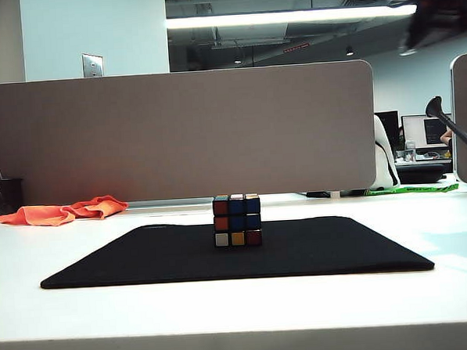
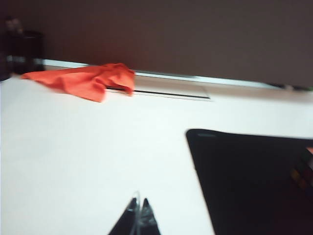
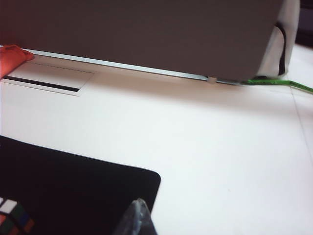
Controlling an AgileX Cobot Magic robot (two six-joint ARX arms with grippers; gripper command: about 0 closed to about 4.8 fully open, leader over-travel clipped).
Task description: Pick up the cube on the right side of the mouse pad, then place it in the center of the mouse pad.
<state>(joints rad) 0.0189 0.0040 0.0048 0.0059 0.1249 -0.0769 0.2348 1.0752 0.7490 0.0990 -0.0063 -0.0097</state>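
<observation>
Sitting upright at the middle of the mouse pad [image 1: 144,258]: the cube [image 1: 237,220]. Left gripper [image 2: 137,220] closed, empty, over bare table left of the pad; right gripper [image 3: 137,218] closed, empty, at the pad's right corner.

The left wrist view is soft with blur, and the picture's edge cuts off most of the cube [image 2: 304,169] on the mouse pad [image 2: 249,181]. The left gripper [image 2: 138,220] shows only closed fingertips. In the right wrist view, the right gripper [image 3: 137,220] tip is blurred and cropped, and the cube [image 3: 13,219] on the mouse pad [image 3: 73,196] is also cut off.
</observation>
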